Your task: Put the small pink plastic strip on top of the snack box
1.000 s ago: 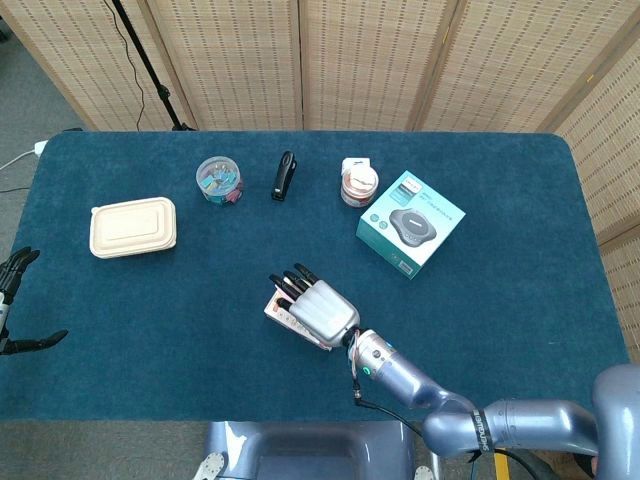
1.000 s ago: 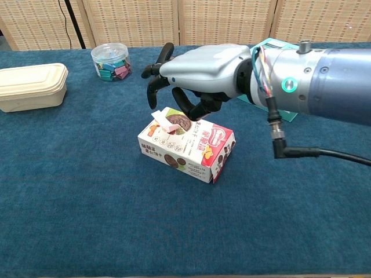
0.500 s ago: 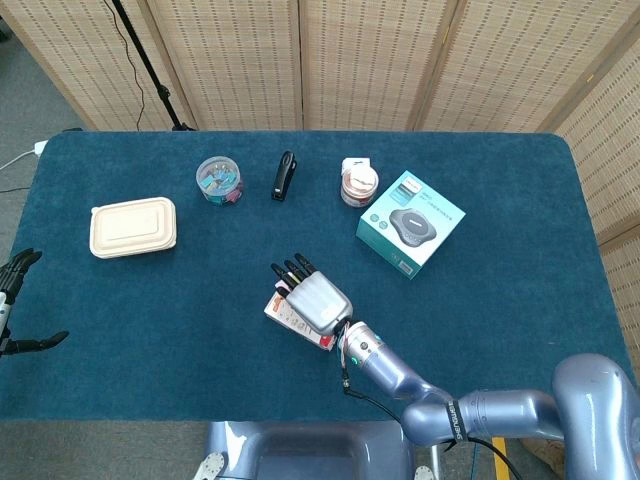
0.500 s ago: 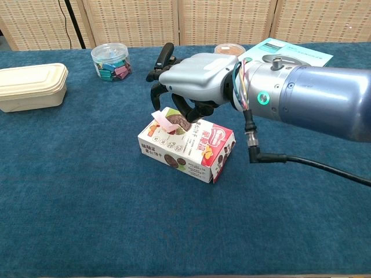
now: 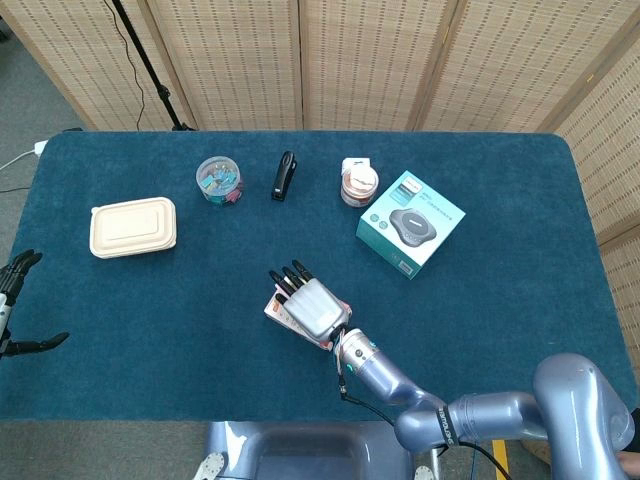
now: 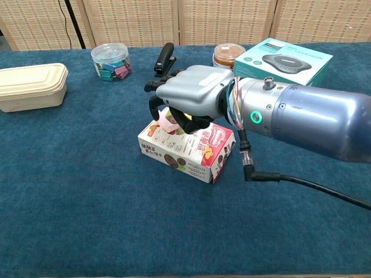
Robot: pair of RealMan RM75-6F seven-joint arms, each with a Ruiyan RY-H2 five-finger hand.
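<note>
The right robot hand point(image 6: 188, 98) is in the middle of the chest view, just above the snack box point(image 6: 188, 152), palm down, with the dark fingers point(image 6: 156, 107) curled downward. The small pink plastic strip point(image 6: 168, 124) is under these fingers, and its lower part lies on the top face of the box near the left end. I cannot tell if the fingers pinch the strip or only touch it. In the head view the same hand point(image 5: 312, 306) covers most of the box point(image 5: 278, 312), a little below the centre of the frame.

The left robot hand point(image 5: 12, 300) shows only at the left edge of the head view, above the left part of the table point(image 5: 480, 330), holding nothing, with fingers apart.

Along the upper part of the table stand a beige food container point(image 5: 133, 226), a clear jar of clips point(image 5: 219, 180), a black stapler point(image 5: 285, 175), a small round tub point(image 5: 358, 182) and a teal box point(image 5: 411, 222).
</note>
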